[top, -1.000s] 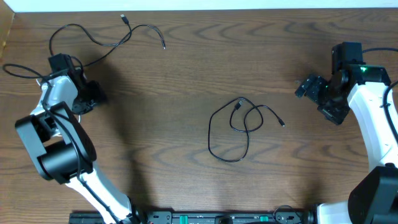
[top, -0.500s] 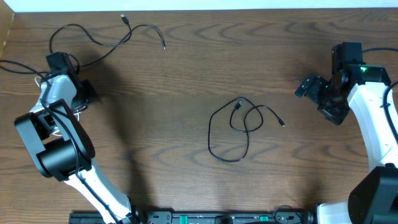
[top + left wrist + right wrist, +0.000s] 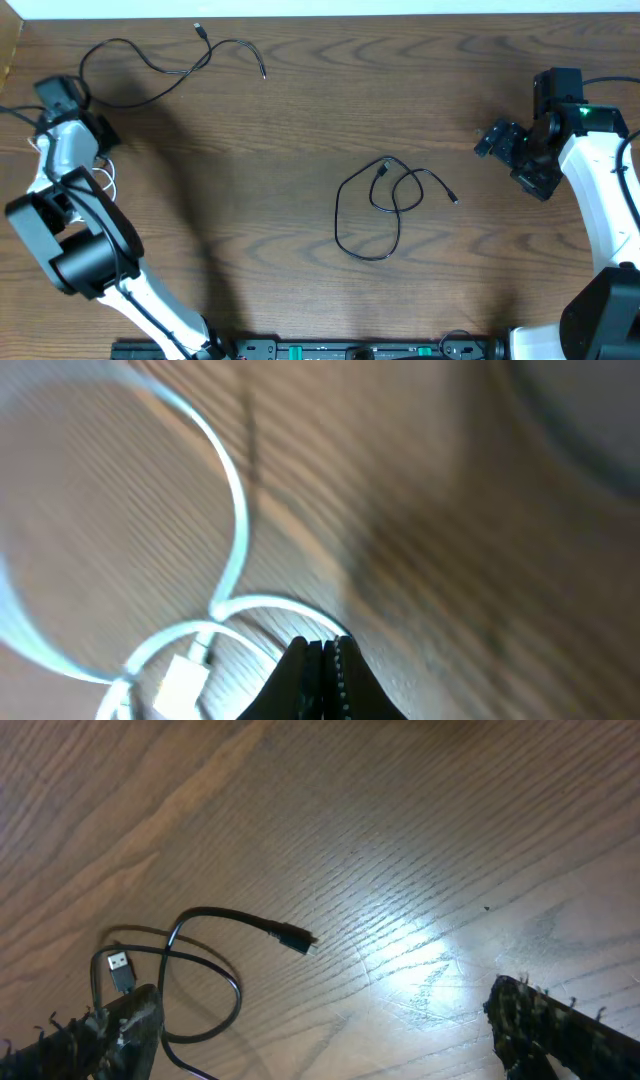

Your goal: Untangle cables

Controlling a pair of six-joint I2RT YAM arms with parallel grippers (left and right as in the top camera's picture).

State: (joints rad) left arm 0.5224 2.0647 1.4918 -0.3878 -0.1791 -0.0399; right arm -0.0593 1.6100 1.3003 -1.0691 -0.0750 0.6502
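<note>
A white cable lies in loops on the wooden table, its white plug beside the fingers. One arc of it runs into the tips of my left gripper, whose jaws are pressed together on it. From above, that left gripper sits at the far left edge, a bit of white cable showing beside the arm. A black cable lies looped at mid-table; another black cable lies spread out at the back left. My right gripper hovers open to the right of the looped black cable, holding nothing.
The table's back edge runs along the top and its left edge is close to my left arm. My right arm occupies the right side. A bar of equipment lines the front edge.
My left gripper has shut and pulled away to the left and back, the white cable shifting with it. The right arm and both black cables have stayed put.
</note>
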